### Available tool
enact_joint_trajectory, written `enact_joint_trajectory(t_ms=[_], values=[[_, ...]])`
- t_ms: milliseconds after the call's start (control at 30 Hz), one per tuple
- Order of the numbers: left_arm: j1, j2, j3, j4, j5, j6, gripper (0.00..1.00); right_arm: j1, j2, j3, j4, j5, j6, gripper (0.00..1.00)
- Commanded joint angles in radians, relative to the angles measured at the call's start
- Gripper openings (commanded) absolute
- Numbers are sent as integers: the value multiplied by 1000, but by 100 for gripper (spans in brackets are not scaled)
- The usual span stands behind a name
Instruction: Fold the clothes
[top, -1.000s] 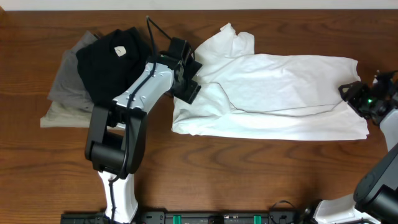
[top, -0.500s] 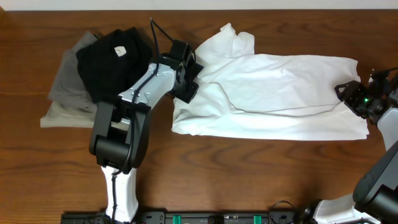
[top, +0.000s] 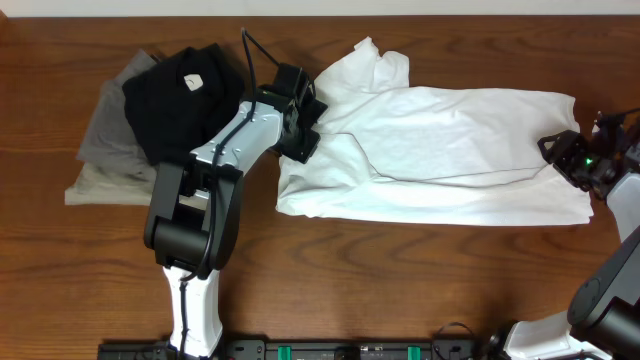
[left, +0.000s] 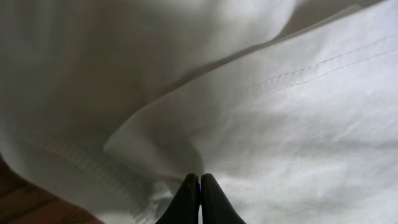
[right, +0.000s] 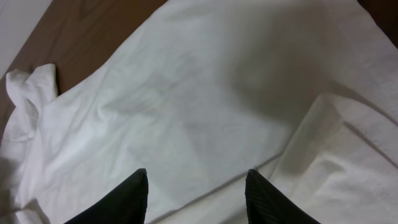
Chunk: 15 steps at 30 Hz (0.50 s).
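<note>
The clothes, a white T-shirt (top: 450, 140), lie partly folded lengthwise across the middle and right of the wooden table. My left gripper (top: 308, 128) is at the shirt's left end, near the sleeve. In the left wrist view its jaws (left: 199, 177) are pressed together, with no white fabric bunched up between the tips. My right gripper (top: 553, 150) hovers over the shirt's right edge. The right wrist view has its fingers (right: 198, 174) standing apart above the cloth (right: 186, 93), holding nothing. No chest graphic shows.
A black folded garment (top: 175, 95) with a small tag lies at the left on top of grey folded garments (top: 105, 150), close to my left arm. Bare brown table (top: 400, 280) runs along the front.
My left gripper's jaws have closed at the shirt's left end. The right gripper has hardly moved and stays open.
</note>
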Motion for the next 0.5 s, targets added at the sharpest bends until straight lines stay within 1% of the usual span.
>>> enact_joint_trajectory(t_ms=[0,167,400,433,467], values=[[4,-43,63,-8,11,5,6,8,-23,21,-1,0,-17,49],[4,-95,104,-7,-17,5,6,8,-24,21,-2,2,-18,48],[4,-95,105,-2,-18,6,6,8,-23,21,-2,3,-17,49],[5,-95,105,-7,-18,6,7,8,-24,21,-2,3,-17,48],[5,-95,101,-14,-22,6,12,8,-24,21,-2,3,-17,48]])
